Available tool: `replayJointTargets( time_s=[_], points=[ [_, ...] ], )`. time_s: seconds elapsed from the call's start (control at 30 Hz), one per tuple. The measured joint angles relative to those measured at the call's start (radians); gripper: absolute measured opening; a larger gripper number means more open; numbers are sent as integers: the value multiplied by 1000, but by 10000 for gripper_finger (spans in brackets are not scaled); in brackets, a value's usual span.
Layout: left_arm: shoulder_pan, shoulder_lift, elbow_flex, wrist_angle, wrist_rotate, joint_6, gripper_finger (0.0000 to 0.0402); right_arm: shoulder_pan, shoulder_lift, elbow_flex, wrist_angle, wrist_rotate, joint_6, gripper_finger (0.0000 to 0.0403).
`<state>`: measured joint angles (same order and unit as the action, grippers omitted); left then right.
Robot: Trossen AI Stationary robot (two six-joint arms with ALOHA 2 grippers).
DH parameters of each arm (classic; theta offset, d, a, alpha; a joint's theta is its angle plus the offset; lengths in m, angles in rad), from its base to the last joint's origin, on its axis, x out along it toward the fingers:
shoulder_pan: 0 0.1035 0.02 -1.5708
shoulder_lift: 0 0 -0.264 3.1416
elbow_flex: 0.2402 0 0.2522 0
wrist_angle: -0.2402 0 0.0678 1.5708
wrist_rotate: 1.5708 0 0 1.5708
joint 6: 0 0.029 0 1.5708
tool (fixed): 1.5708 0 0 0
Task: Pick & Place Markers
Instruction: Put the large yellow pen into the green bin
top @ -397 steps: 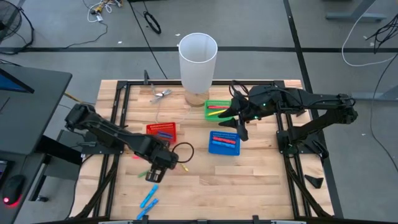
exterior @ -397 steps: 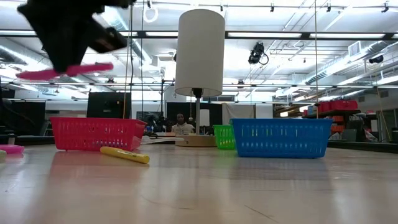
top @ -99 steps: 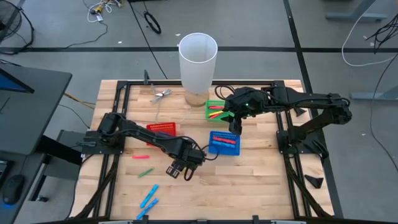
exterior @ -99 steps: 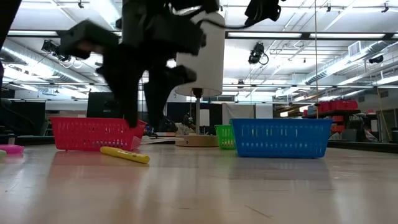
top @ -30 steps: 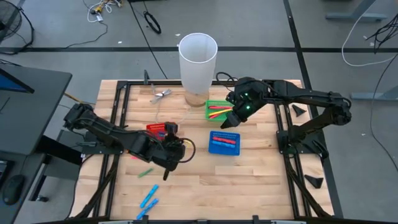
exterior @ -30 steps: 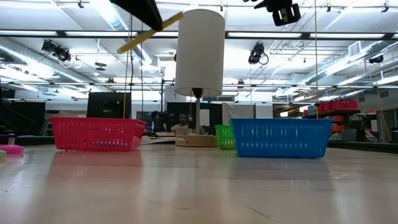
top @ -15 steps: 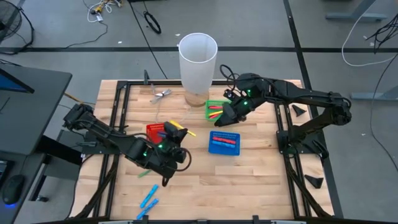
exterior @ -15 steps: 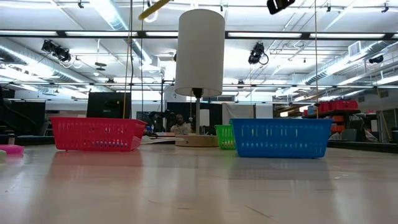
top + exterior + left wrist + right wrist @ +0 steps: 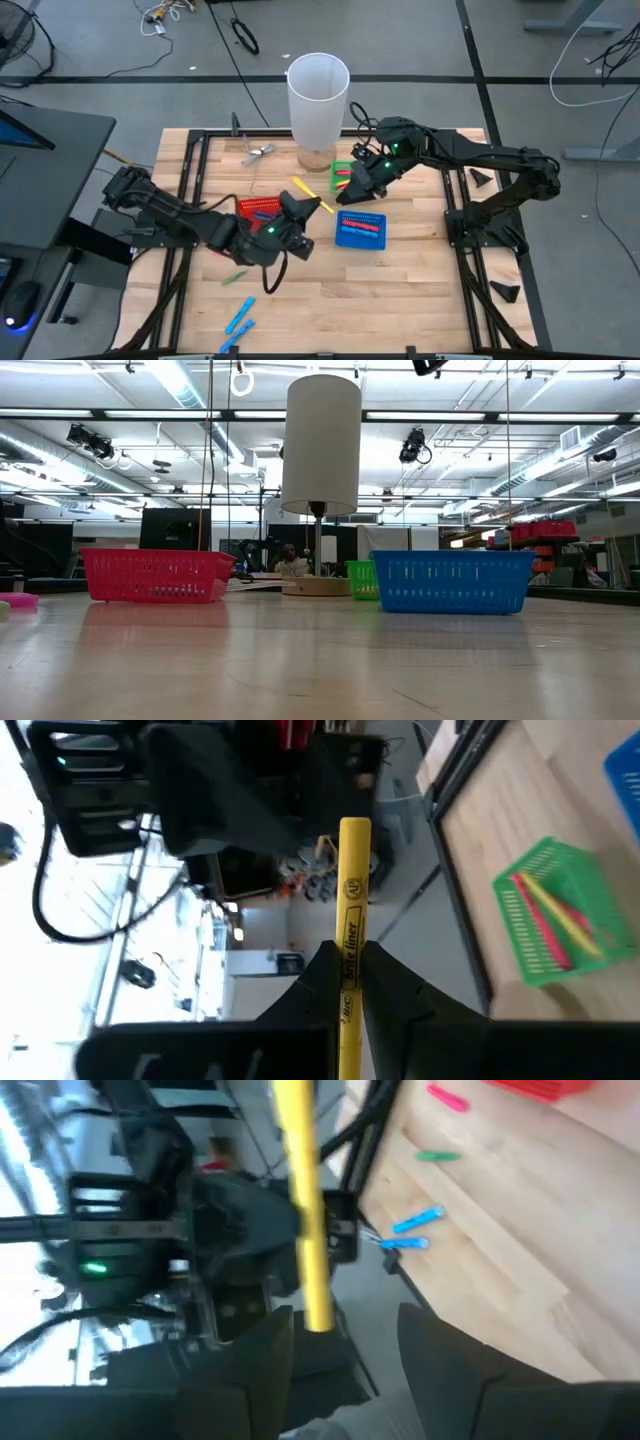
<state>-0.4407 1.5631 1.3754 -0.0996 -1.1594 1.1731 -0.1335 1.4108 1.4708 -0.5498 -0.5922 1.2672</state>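
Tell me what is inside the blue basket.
From above, the blue basket holds one red marker and at least one blue marker, lying side by side. In the low view its mesh wall hides the contents, and anything beneath those markers cannot be seen.

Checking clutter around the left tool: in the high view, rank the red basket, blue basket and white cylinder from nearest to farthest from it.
Measured from the left tool, shut on the yellow marker:
1. Red basket, just beside it toward the left arm's base.
2. Blue basket, on the right arm's side.
3. White cylinder, at the table's back edge.
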Motion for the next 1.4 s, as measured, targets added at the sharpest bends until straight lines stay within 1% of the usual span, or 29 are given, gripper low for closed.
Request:
replayJointTargets(
  time_s=[0.1, 0.27, 0.47, 0.63, 0.77, 1.03, 1.07, 1.13, 1.2, 1.4],
  points=[
    [19, 0, 0, 23, 41, 63, 23, 7, 13, 0, 23, -3, 1, 181],
    [50, 0, 0, 39, 99, 77, 23, 6, 19, 1, 70, -15, 16, 181],
    [71, 0, 0, 44, 134, 80, 23, 6, 42, 0, 115, -17, 34, 181],
    [79, 0, 0, 45, 134, 76, 23, 6, 56, 0, 149, -45, 39, 173],
    [79, 0, 0, 46, 131, 73, 23, 6, 56, 0, 146, -32, 29, 140],
    [79, 0, 1, 46, 117, 69, 23, 5, 56, 0, 137, -25, -11, 28],
    [79, 0, 1, 44, 118, 70, 23, 5, 56, 0, 136, -23, -21, 19],
    [79, 0, 1, 43, 123, 69, 32, 5, 56, 0, 135, -23, -27, 16],
    [79, 0, 1, 43, 131, 55, 50, 5, 56, 0, 127, -23, -30, 17],
    [51, 2, -1, 40, 113, -128, 111, 5, 47, 0, 72, -23, -81, 16]
  ],
)
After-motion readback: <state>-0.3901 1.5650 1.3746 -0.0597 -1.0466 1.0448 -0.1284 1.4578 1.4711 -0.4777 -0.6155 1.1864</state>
